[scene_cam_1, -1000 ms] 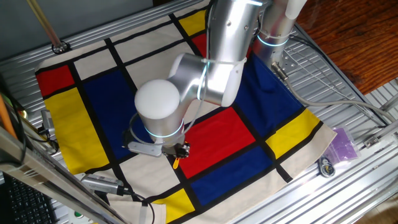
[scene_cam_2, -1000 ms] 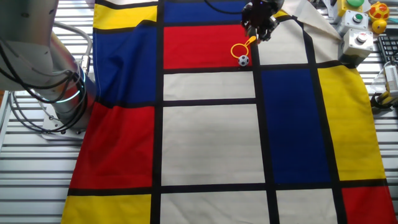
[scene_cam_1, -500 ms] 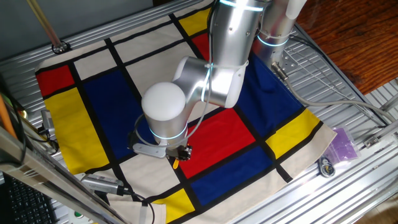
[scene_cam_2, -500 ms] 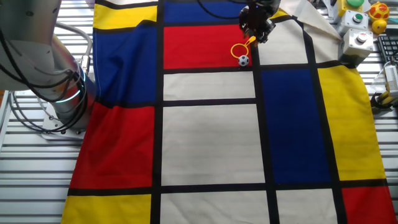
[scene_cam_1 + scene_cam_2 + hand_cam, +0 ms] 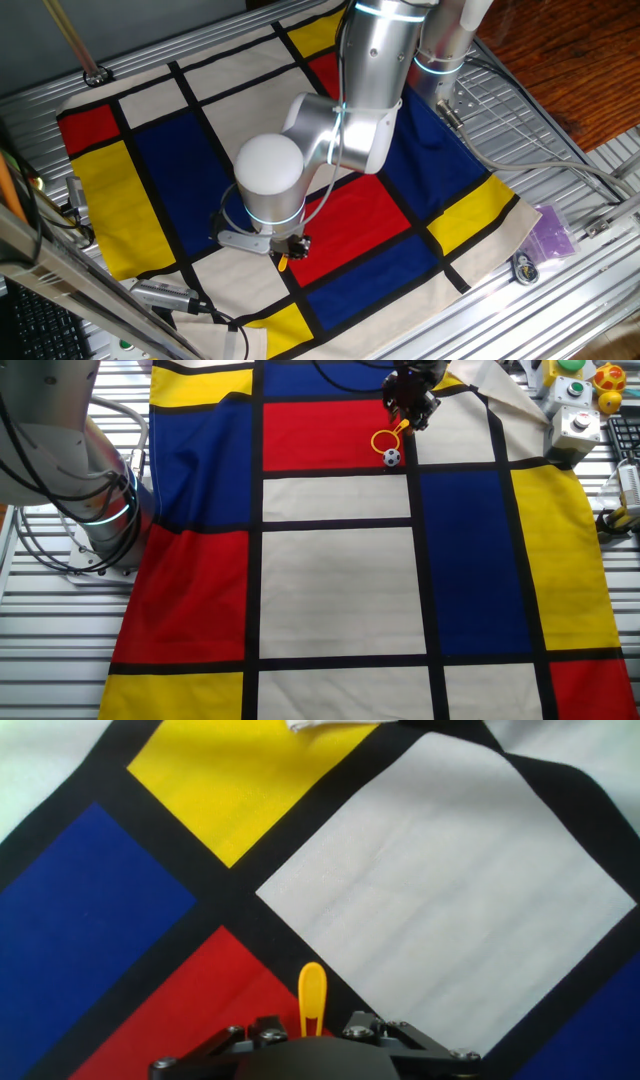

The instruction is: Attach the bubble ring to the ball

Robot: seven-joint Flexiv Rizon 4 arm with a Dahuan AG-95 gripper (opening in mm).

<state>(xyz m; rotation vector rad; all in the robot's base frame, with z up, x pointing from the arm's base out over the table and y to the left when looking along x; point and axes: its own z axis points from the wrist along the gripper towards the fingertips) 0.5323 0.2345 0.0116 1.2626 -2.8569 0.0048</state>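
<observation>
While pincer is open around bubble ring handle, hoop lies beside ball.

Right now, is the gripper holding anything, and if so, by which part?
No. The gripper is open around the bubble ring, not yet gripping it by the straight handle; the hoop lies beside the ball.

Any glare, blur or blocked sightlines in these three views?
One fixed view: the arm's white cap is blown out and hides the ball, only a sliver of ring showing. The other fixed view: sharp, even light, ring and ball small but clear. Hand view: soft focus, only the ring's handle visible.
</observation>
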